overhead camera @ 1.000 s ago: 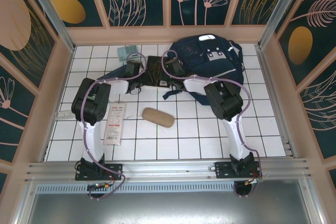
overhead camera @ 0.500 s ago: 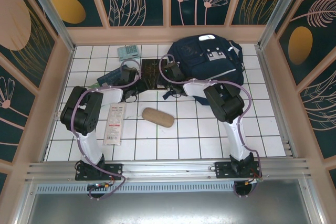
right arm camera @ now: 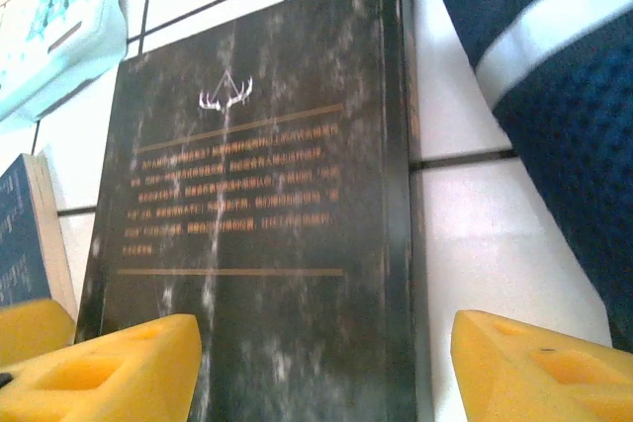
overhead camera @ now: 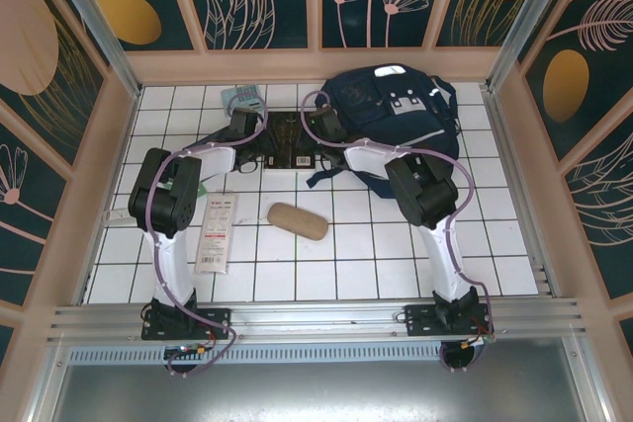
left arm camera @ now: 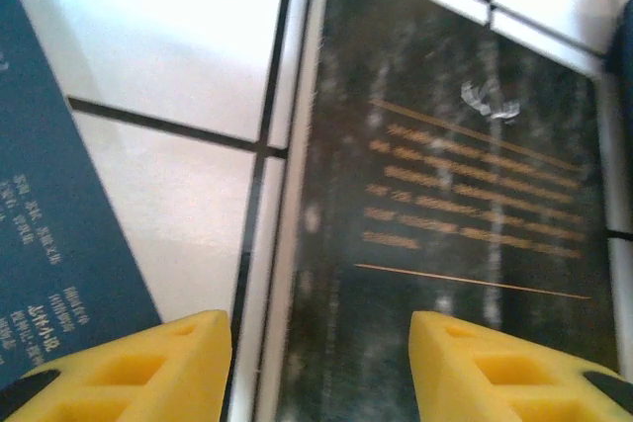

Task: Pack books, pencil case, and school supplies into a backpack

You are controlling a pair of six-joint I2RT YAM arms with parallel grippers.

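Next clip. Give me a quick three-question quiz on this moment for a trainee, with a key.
1. True or false: the pencil case lies on the tiles, outside the backpack.
2. Which book do both wrist cameras look down on? A) yellow B) the black book C) green
3. In the left wrist view, what lies left of the black book?
Key: 1 true; 2 B; 3 the blue book.

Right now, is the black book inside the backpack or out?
Out. The black book lies flat on the tiled table, beside the backpack, cover partly visible.
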